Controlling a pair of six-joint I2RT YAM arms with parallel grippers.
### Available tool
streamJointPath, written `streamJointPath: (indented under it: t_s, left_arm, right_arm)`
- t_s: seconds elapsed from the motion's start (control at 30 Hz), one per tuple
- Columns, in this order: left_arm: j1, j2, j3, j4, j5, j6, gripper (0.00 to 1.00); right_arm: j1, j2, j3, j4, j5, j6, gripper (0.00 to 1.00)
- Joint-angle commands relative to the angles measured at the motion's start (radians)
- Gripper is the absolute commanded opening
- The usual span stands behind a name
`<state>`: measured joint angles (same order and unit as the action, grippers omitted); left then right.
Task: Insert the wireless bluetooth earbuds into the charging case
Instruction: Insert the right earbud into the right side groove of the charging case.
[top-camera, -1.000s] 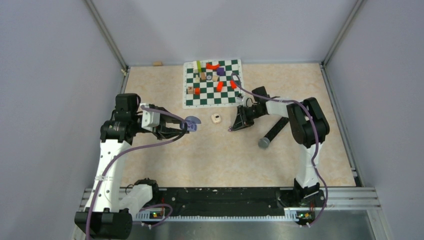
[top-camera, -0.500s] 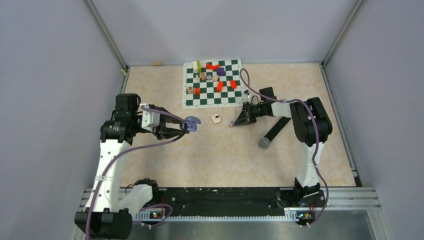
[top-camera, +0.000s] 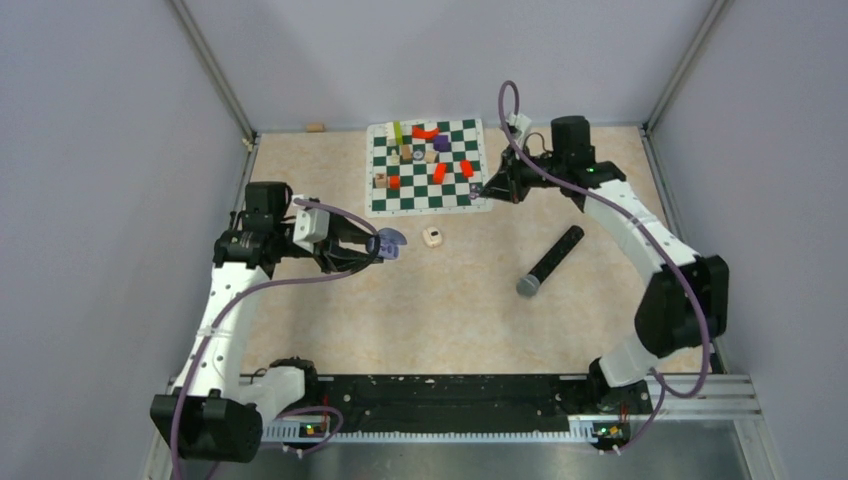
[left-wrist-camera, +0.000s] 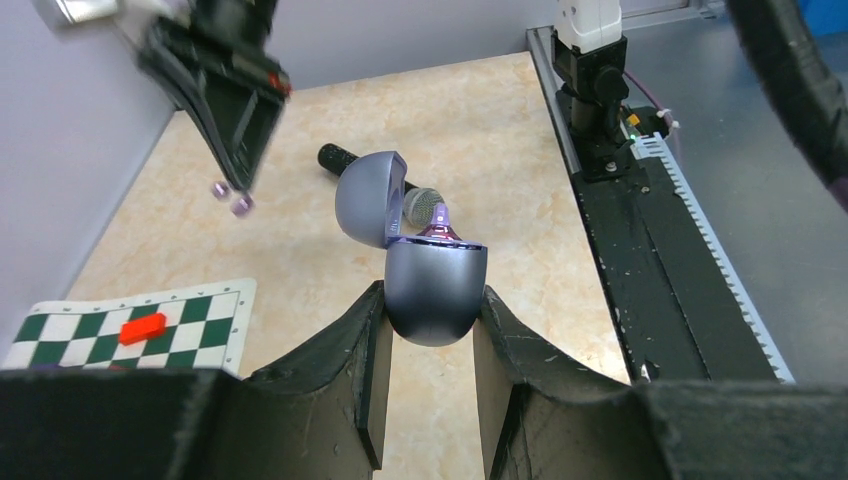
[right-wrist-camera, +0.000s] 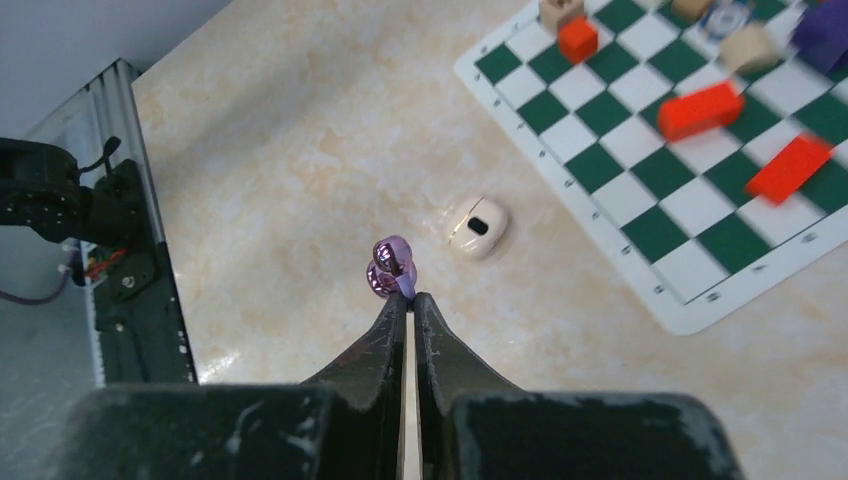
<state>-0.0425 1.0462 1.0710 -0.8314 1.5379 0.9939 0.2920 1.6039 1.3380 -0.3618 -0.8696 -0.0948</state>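
Note:
My left gripper (left-wrist-camera: 428, 330) is shut on the charging case (left-wrist-camera: 435, 285), a grey-blue egg shape with its lid (left-wrist-camera: 365, 198) hinged open. A purple earbud (left-wrist-camera: 440, 222) pokes up from the case's opening. In the top view the case (top-camera: 392, 243) hangs at the left gripper (top-camera: 378, 248), left of the table's middle. My right gripper (right-wrist-camera: 410, 298) is shut on another shiny purple earbud (right-wrist-camera: 392, 268) at its fingertips, held above the table. From above, this gripper (top-camera: 487, 188) is by the chessboard's right edge. The left wrist view shows the held earbud (left-wrist-camera: 232, 200) high at upper left.
A green-and-white chessboard mat (top-camera: 470, 195) at the back carries red, wooden and purple blocks. A black microphone (top-camera: 550, 260) lies right of centre. A small cream object (top-camera: 432, 237) sits below the mat. A cork-like piece (top-camera: 316, 127) lies by the back wall.
My right gripper shut on the earbud, then rose and swung back to the chessboard's right edge. The left arm shifted slightly, still holding the case.

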Motion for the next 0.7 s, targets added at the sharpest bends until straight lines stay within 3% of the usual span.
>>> streamJointPath:
  t_s: [0.0, 0.27, 0.47, 0.53, 0.63, 0.67]
  left_arm:
    - [-0.054, 0.029, -0.019, 0.122, 0.08, -0.097, 0.0]
    - [-0.174, 0.154, -0.028, 0.267, 0.032, -0.248, 0.0]
    - [-0.217, 0.237, -0.026, 0.385, -0.02, -0.377, 0.0]
    - [-0.229, 0.227, -0.057, 0.553, -0.077, -0.582, 0.0]
    - [-0.228, 0.186, -0.206, 1.133, -0.189, -1.092, 0.0]
    - [-0.228, 0.176, -0.244, 1.263, -0.218, -1.186, 0.0]
  right_arm:
    - [0.046, -0.166, 0.058, -0.134, 0.08, -0.229, 0.0]
    - [0.194, -0.349, 0.044, -0.189, 0.165, -0.403, 0.0]
    - [0.275, -0.439, 0.011, -0.196, 0.181, -0.438, 0.0]
    - [0.333, -0.45, 0.003, -0.212, 0.197, -0.449, 0.0]
    - [0.424, -0.446, -0.014, -0.227, 0.248, -0.469, 0.0]
    - [0.451, -0.44, -0.022, -0.219, 0.273, -0.469, 0.0]
